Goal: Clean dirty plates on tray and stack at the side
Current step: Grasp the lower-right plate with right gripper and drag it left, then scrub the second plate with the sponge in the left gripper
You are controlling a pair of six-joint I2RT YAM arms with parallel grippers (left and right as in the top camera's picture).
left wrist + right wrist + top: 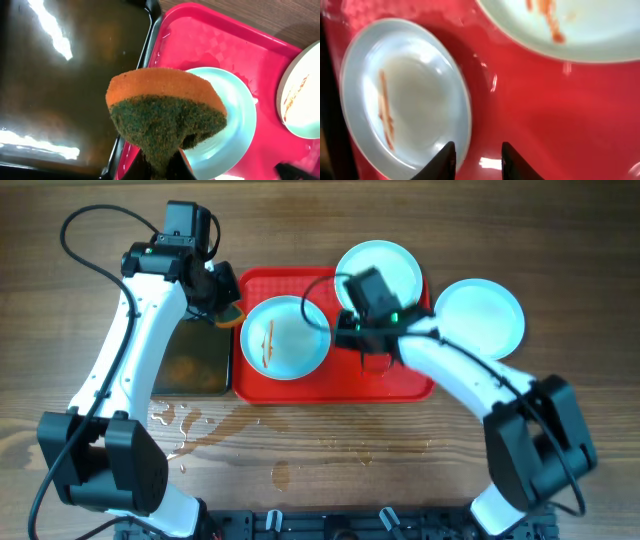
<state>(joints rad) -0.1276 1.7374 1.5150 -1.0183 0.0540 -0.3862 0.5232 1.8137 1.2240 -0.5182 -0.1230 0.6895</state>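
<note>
my left end effector (222, 302) is clamped on a sponge (165, 112), orange on top with a green scouring side below. the grip squashes its lower end into a narrow wedge between my fingers. it hangs above the seam where the black tray (190, 365) meets the red tray (400, 385), clear of both. the black tray holds a brownish film of liquid that throws back the light.

my right end effector (477, 161) is low over the red tray with its fingers apart. bare red plastic shows in the gap and nothing is gripped. one fingertip sits just beside the rim of the middle plate (285, 337); whether it touches the rim i cannot tell.

the middle plate lies flat on the left half of the red tray, with thin orange-brown streaks on its face. the back plate (385, 265) sits at the tray's back right corner, its edge reaching over the rim. my right wrist partly covers it in the overhead view, and my right wrist camera shows an orange smear on it too. the side plate (482, 315) lies off the tray on the table (600, 240), just beside the tray's right rim, and its face looks clean. small puddles of water (200, 425) lie on the table by the black tray, on the side nearer my bases.
</note>
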